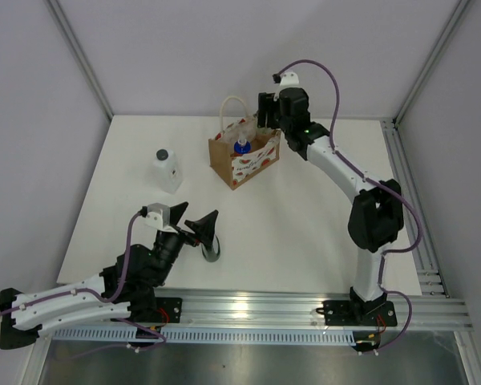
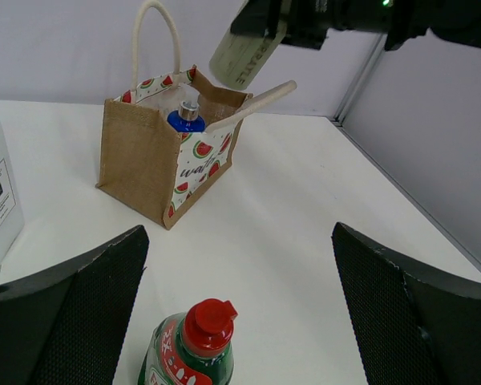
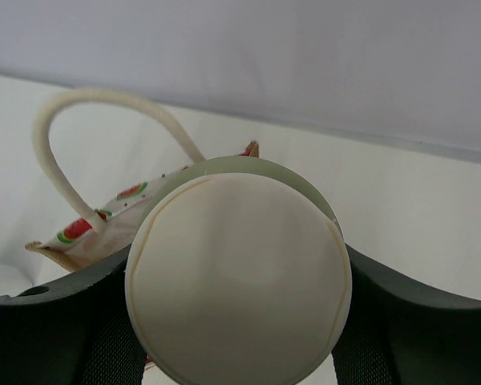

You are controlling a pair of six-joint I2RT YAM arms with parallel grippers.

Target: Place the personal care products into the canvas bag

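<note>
White tabletop (image 1: pixel 305 208), smooth and matte, lay between pale walls, with a ribbed aluminium rail (image 1: pixel 256 309) along its near edge. Toward the far side stood the canvas bag (image 1: pixel 234 164), a boxy tote of coarse brown weave with 2 thick white rope handles (image 2: pixel 155 24) and white side panels printed with red watermelon slices. Inside it, 1 blue-capped bottle (image 2: pixel 184 119) stood upright; the bag wall hid its body.

The right gripper (image 1: pixel 266 119) was clamped on the beige-olive bottle (image 2: pixel 244 56), a round bottle held tilted in the air just above the bag's far rim, its flat white cap (image 3: pixel 239 277) facing the wrist camera.

Left of the bag, well apart from it, the translucent white bottle (image 1: pixel 167 171) stood upright on the table, square-shouldered, black-capped and labelled.

Nearer the arms, the left gripper (image 1: pixel 192 218) held nothing, its 2 black textured fingers (image 2: pixel 72 313) spread wide. Below the gap between them stood the dark green bottle (image 2: pixel 194 349), glossy, with a red flip cap.
</note>
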